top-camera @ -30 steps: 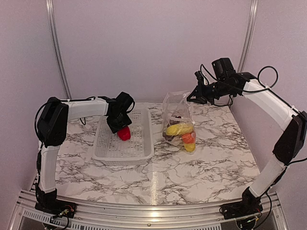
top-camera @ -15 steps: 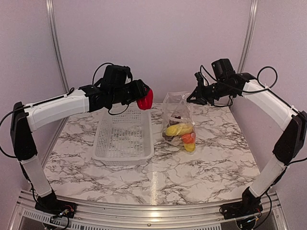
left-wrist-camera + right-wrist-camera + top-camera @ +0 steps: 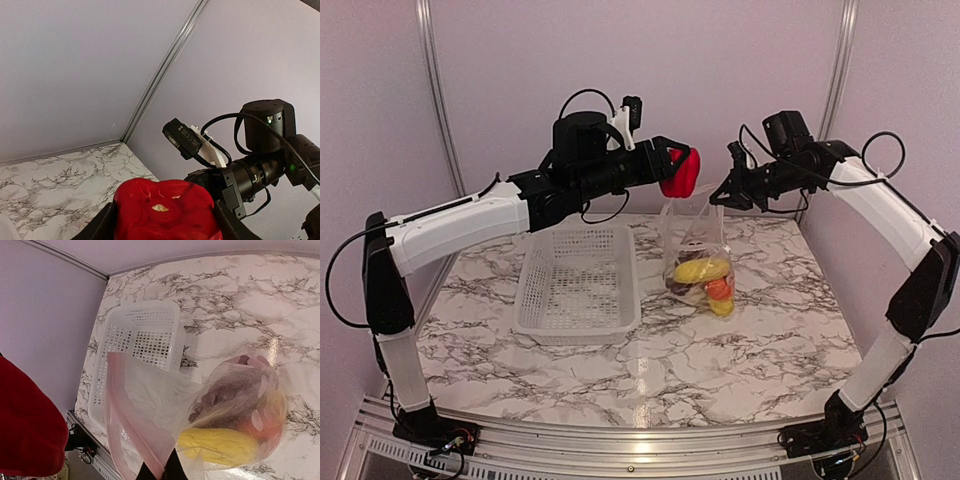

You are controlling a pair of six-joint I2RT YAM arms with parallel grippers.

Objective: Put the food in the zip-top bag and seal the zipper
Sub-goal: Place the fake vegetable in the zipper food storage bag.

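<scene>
The left gripper [image 3: 675,172] pinches the red bell pepper [image 3: 682,176] between its fingers, high in the air just left of and above the mouth of the zip-top bag [image 3: 698,245]. The right gripper [image 3: 717,197] has its fingers pressed together on the bag's upper edge and holds it upright on the marble table [image 3: 770,340], right of the white basket [image 3: 578,322].

To do the drop well, the pepper should travel a little further right until it hangs squarely over the opening, then go down inside the mouth before the fingers part. The film is floppy, and a release from this height could catch the rim and fold it shut.

The overhead view gives the two arms' relation, but the bag's mouth is hard to read there. The right wrist view shows the pale pink zipper [image 3: 114,400] gaping, with the yellow corn [image 3: 220,446] and what is probably the grape bunch [image 3: 232,390] at the bottom. The left wrist view shows the pepper's top clamped between both fingers.
</scene>
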